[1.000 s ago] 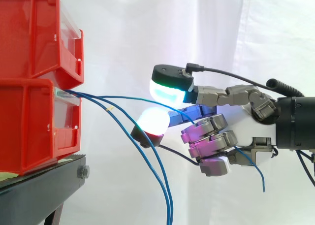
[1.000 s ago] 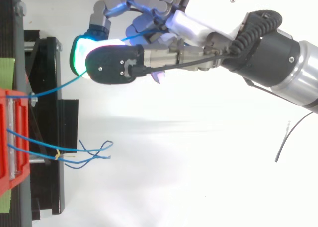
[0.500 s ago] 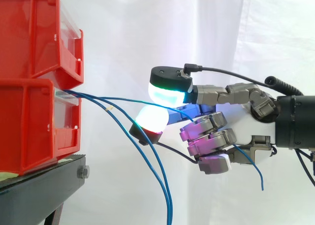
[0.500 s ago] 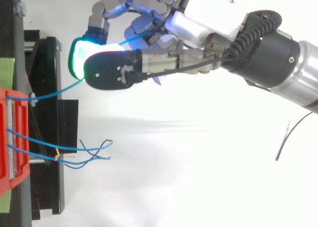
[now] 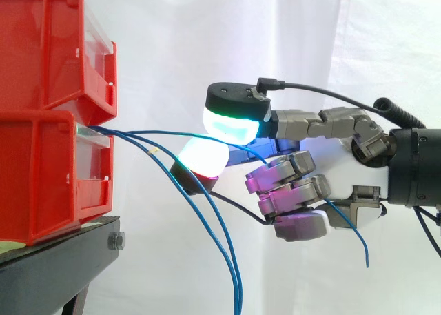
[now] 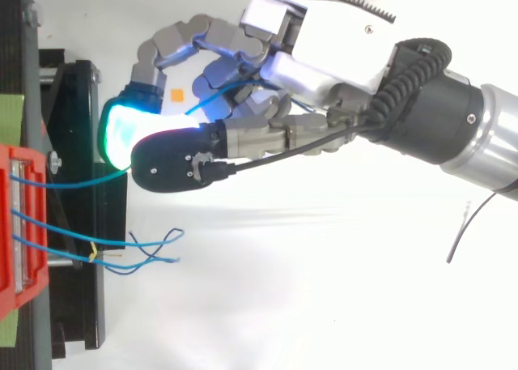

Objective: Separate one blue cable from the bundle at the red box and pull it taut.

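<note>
Red bins (image 5: 41, 53) sit stacked on a black stand (image 5: 55, 267) at the left. One blue cable (image 5: 158, 132) runs almost level from the lower bin (image 5: 41, 177) to the robot hand (image 5: 334, 160), which grasps it. It passes between two glowing fingertips (image 5: 234, 125), apparently pinched, then through curled fingers, its end dangling below the palm. Two other blue cables (image 5: 207, 225) droop just beside it.

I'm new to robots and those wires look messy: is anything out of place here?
Nothing looks damaged. Two loose blue cables dangle from the lower red bin, while the robot hand pinches a third blue cable, its tail hanging below.
</note>
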Action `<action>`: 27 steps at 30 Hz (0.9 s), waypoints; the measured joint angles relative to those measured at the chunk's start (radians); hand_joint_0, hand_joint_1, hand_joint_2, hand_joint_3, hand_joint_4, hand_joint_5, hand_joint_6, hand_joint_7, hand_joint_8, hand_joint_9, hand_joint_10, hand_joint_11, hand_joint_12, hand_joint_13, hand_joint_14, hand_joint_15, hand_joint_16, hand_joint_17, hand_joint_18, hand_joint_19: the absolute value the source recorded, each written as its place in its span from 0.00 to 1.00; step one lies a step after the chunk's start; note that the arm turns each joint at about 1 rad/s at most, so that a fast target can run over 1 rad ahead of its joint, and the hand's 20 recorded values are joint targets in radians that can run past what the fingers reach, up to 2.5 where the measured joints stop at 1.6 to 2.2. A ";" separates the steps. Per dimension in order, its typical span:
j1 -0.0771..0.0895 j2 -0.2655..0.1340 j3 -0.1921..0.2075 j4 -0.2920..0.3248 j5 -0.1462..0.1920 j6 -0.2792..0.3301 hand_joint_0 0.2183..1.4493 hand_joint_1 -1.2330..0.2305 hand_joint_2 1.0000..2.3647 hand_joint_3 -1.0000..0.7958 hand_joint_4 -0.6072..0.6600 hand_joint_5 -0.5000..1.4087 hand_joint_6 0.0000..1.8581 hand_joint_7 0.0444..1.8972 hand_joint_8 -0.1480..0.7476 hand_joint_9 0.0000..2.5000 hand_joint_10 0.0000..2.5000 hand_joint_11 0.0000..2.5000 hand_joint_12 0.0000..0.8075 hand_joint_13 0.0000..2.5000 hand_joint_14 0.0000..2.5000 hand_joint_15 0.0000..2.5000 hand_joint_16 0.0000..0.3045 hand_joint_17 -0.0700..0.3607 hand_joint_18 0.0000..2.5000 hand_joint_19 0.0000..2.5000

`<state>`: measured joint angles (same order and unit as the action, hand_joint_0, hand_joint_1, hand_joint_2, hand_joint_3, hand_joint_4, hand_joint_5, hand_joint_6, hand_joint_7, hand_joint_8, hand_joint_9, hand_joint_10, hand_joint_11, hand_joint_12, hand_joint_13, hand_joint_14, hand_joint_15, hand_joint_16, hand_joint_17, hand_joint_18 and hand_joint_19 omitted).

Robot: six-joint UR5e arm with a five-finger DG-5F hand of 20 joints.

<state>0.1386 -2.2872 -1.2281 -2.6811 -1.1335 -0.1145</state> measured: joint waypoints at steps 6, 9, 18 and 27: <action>0.005 0.000 0.006 -0.030 -0.018 0.063 0.30 0.37 0.09 0.61 0.48 0.18 0.47 0.54 0.51 0.39 1.00 1.00 0.63 0.54 1.00 0.68 0.24 0.55 0.74 0.26; 0.007 0.000 0.006 -0.038 -0.021 0.079 0.29 0.37 0.10 0.60 0.51 0.18 0.47 0.54 0.55 0.39 1.00 1.00 0.63 0.54 1.00 0.67 0.24 0.54 0.73 0.26; 0.009 0.000 0.006 -0.055 -0.046 0.090 0.24 0.47 0.00 0.28 0.60 0.17 0.47 0.58 0.71 0.37 1.00 1.00 0.67 0.50 1.00 0.70 0.18 0.46 0.67 0.36; 0.009 0.000 0.007 -0.059 -0.052 0.071 0.26 0.37 0.00 0.28 0.59 0.17 0.47 0.57 0.69 0.37 1.00 1.00 0.67 0.50 1.00 0.70 0.17 0.43 0.69 0.39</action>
<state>0.1478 -2.2872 -1.2213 -2.7405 -1.1853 -0.0437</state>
